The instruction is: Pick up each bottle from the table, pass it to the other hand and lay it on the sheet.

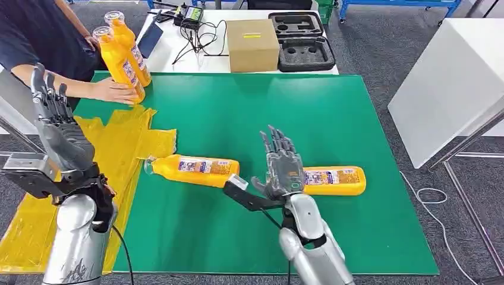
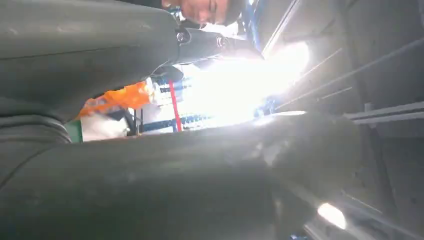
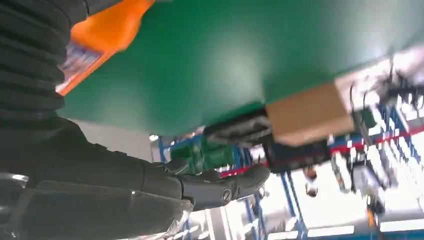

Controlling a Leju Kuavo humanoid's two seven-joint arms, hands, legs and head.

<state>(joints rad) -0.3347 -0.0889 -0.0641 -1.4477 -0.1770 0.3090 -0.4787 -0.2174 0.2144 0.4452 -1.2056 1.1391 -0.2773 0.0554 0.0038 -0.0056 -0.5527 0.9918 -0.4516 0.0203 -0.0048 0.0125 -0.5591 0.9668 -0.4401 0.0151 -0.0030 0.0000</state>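
Green table (image 1: pixel 356 119) with a crumpled yellow sheet (image 1: pixel 128 142) along its left edge. Two orange bottles lie on their sides on the green surface: the left bottle (image 1: pixel 193 169) near mid-table, cap end pointing toward the sheet's edge, and the right bottle (image 1: pixel 333 180) toward the right edge. Right hand (image 1: pixel 280 163) is raised between them, fingers extended and spread, holding nothing, its wrist overlapping the right bottle's near end in the head view. Left hand (image 1: pixel 56 122) is up over the sheet, fingers straight and apart, empty. At the far left corner a person's hand (image 1: pixel 113 91) steadies two upright orange bottles (image 1: pixel 122 56). A cardboard box (image 1: pixel 252 44) sits beyond the far edge.
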